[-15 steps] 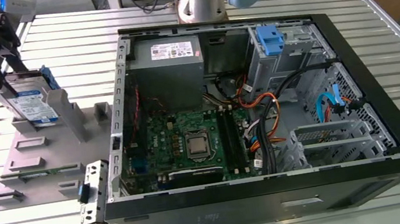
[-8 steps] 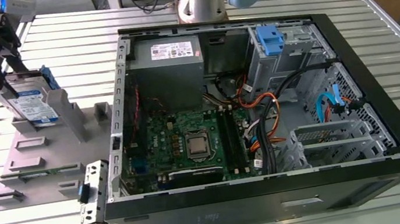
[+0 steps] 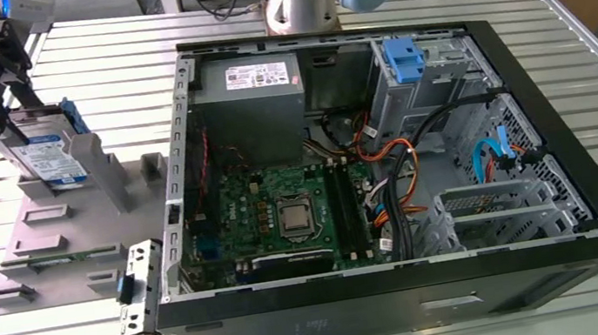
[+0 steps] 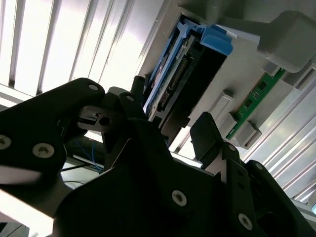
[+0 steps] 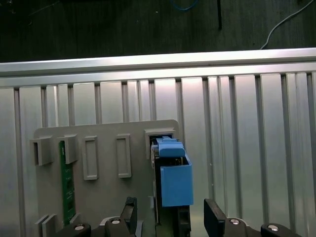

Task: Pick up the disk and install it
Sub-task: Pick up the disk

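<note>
Far on the exterior view's left, my gripper [image 3: 23, 123] hangs at the top of the disk [image 3: 52, 163]. The disk stands on edge in a slot of the grey holder [image 3: 50, 229], outside the case. In the first wrist view the fingers [image 5: 129, 213] sit spread on either side of the disk with a gap each side, so I call the pincer released, touching nothing.

I judge this to be the pick step, with the grasp not yet made. A good grip calls for the fingers level on both flat faces and a straight pull out of the slot.

A green board [image 3: 54, 259] lies lower in the holder. Rightward is the open case [image 3: 414, 314], with the power supply [image 3: 252, 82] at its back and a blue bracket [image 3: 402, 61] in the drive bay.

The disk carries a blue-and-white label and the power supply a white sticker; I can't read the print on either.
</note>
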